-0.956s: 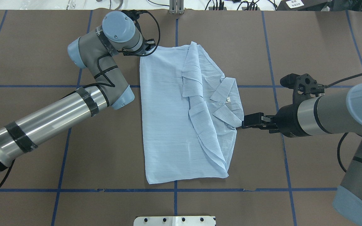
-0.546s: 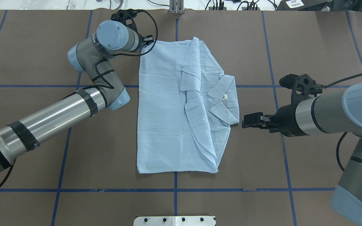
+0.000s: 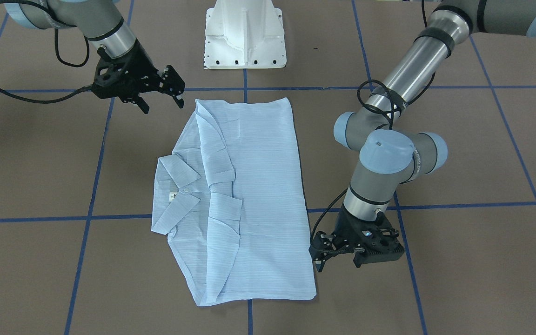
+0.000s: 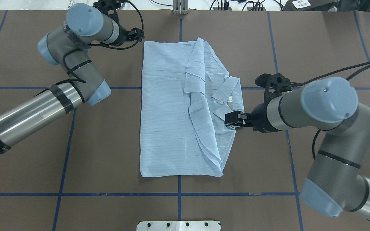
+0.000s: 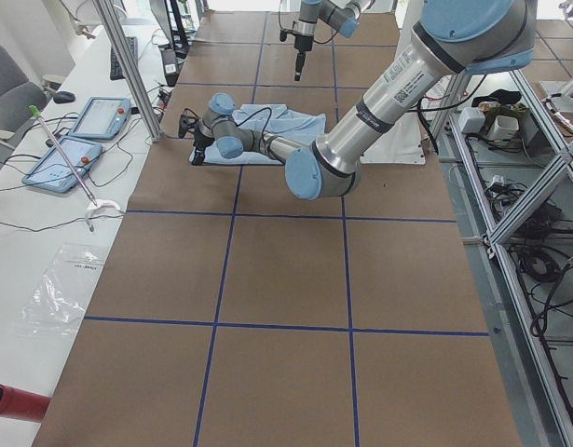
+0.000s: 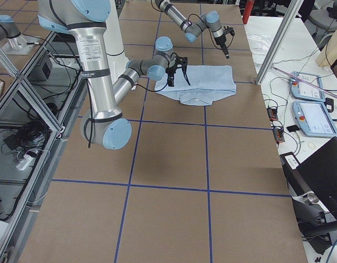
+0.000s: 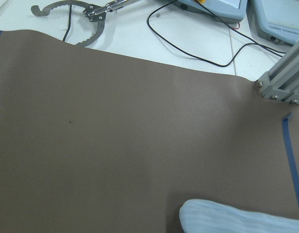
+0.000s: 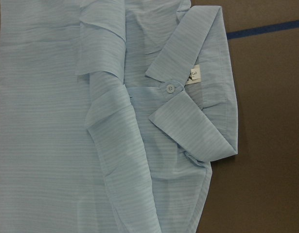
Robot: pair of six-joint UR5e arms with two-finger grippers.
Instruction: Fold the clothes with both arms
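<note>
**Folded shirt on the table, both arms clear of it.** The pale-blue striped shirt (image 4: 172, 112) lies flat at the middle of the brown table (image 4: 316, 41). Its long side runs from near to far, across a crossing of blue tape lines (image 4: 204, 194). The left part of the shirt is one smooth panel. Along the right part the cloth is folded over in layered pleats.

The collar (image 8: 202, 97) lies at the right edge, about midway between near and far. A white button (image 8: 169, 88) and a small white label (image 8: 195, 74) sit between its two flaps.

The left gripper (image 3: 338, 266) hangs low just beside the far left corner of the shirt, apart from the cloth. Its fingers stand wide and hold nothing. The left wrist view shows only a rounded corner of the shirt at its lower edge, with bare table beyond.

The right gripper (image 3: 163, 107) hovers raised above the right edge of the shirt. In the overhead view it is over the near flap of the collar. Its fingers are spread wide and empty. The right wrist view looks straight down on the collar and pleats.

A white pedestal (image 3: 244, 32) stands at the near middle edge of the table.
</note>
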